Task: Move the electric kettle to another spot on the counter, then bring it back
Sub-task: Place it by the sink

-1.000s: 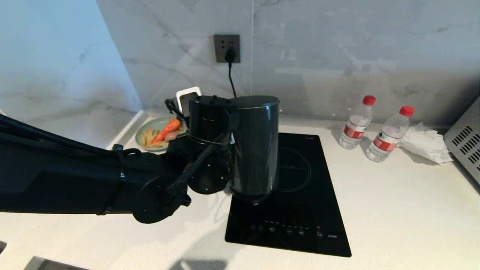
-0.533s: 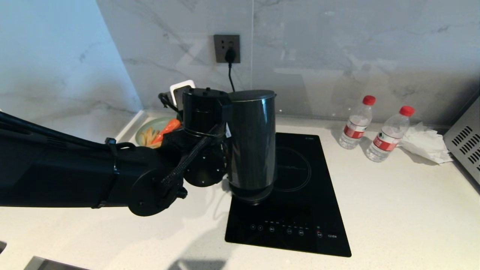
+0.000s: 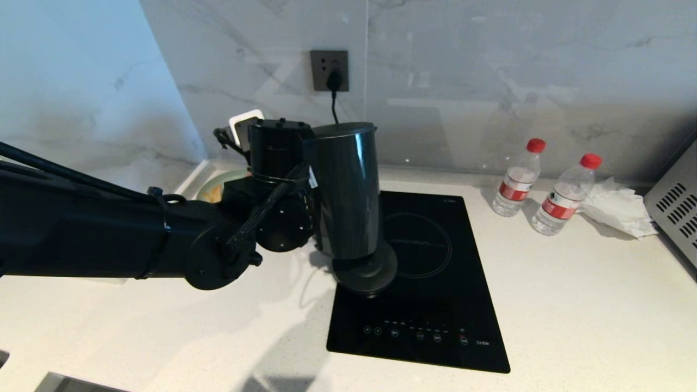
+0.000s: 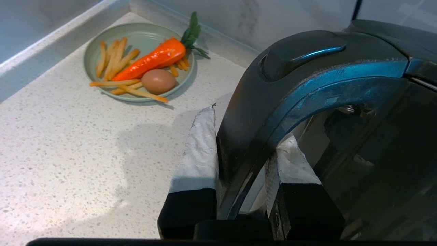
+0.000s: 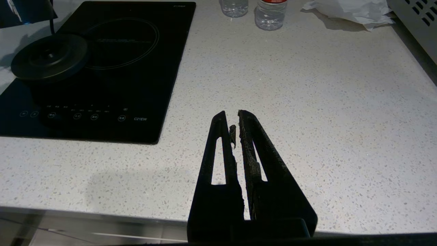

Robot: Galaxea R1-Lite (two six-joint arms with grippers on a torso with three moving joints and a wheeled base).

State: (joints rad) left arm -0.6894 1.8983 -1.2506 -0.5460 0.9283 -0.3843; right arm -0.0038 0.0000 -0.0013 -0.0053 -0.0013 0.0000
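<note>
The electric kettle [image 3: 348, 190], a tall glossy black jug, hangs in the air above and slightly left of its round base. My left gripper [image 4: 249, 130] is shut on the kettle's loop handle [image 4: 307, 85], one white-padded finger on each side of it. In the head view the left gripper [image 3: 307, 179] sits left of the kettle, its fingers mostly hidden by the wrist. Below lies the white speckled counter [image 3: 572, 305]. My right gripper [image 5: 232, 114] is parked low over the counter's front edge, shut and empty.
The black power base disc [image 3: 366, 270] lies on the left edge of the black cooktop [image 3: 435, 305]. A green plate [image 4: 140, 34] with carrot, fries and egg sits in the back left corner. Two water bottles [image 3: 517, 177], crumpled tissue [image 3: 615, 207] and a vented appliance [image 3: 675, 209] stand at the right.
The left arm has raised the kettle off its base and carried it left and back. The base disc, covered before, now shows.
</note>
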